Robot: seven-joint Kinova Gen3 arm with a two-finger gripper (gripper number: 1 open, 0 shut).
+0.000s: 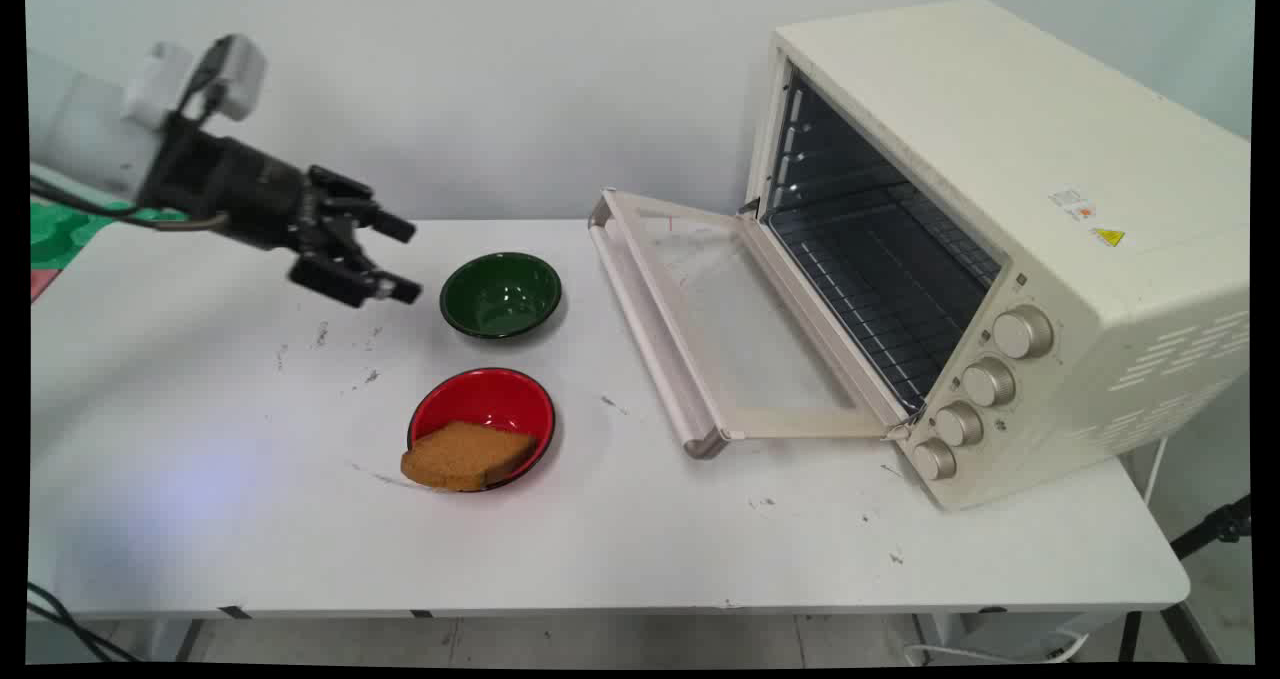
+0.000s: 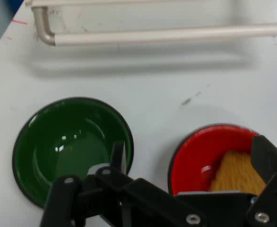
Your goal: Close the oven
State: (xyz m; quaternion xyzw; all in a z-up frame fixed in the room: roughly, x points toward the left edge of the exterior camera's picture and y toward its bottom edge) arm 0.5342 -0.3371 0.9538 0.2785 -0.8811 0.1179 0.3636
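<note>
Jaws [image 1: 398, 257] released (empty), just left of green bowl [image 1: 501, 295], red bowl [image 1: 482, 423] nearer.

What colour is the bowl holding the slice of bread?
Red, with a black rim; clearest in the main view.

Surface [image 1: 640, 549] carries two bowls left of centre. Rear bowl [image 1: 500, 294] sits directly behind the front bowl [image 1: 482, 421]; the two are near but apart. Slice of bread [image 1: 467, 454] lies in the front bowl, overhanging its near-left rim. Toaster oven [image 1: 1010, 249] stands at right, its door [image 1: 740, 334] lowered leftward toward the bowls. Claw [image 1: 397, 257] hangs above the surface, just left of the rear bowl.
</note>
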